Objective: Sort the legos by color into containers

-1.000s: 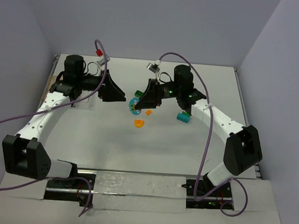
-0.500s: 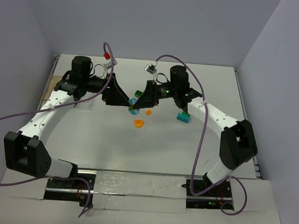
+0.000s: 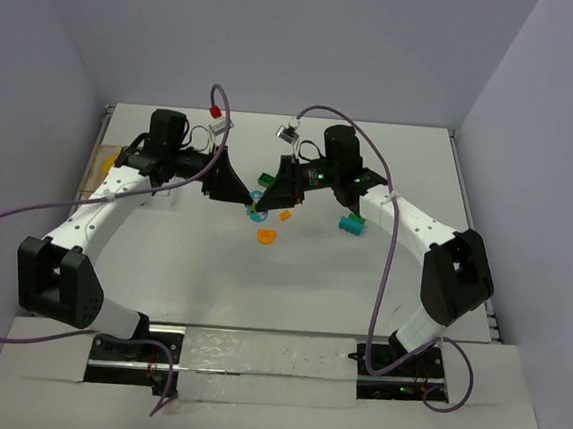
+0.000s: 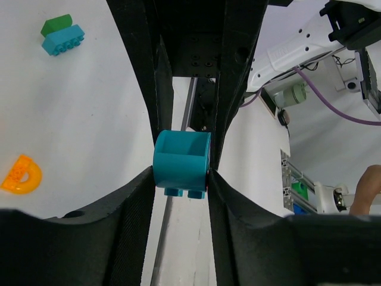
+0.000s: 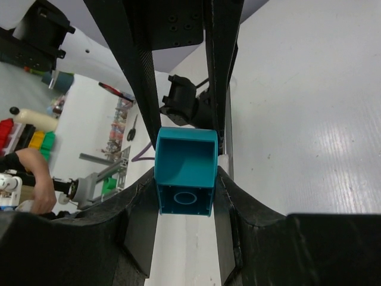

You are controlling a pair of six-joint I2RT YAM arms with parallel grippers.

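Overhead view; opposed wrist close-ups of teal brick (image 4: 181, 159)

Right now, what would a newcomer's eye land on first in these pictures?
The left gripper and right gripper meet tip to tip in the middle of the overhead view. Both wrist views show a teal piece pinched between the fingers, seemingly one shared piece. Just below them in the overhead view lies an orange curved piece.
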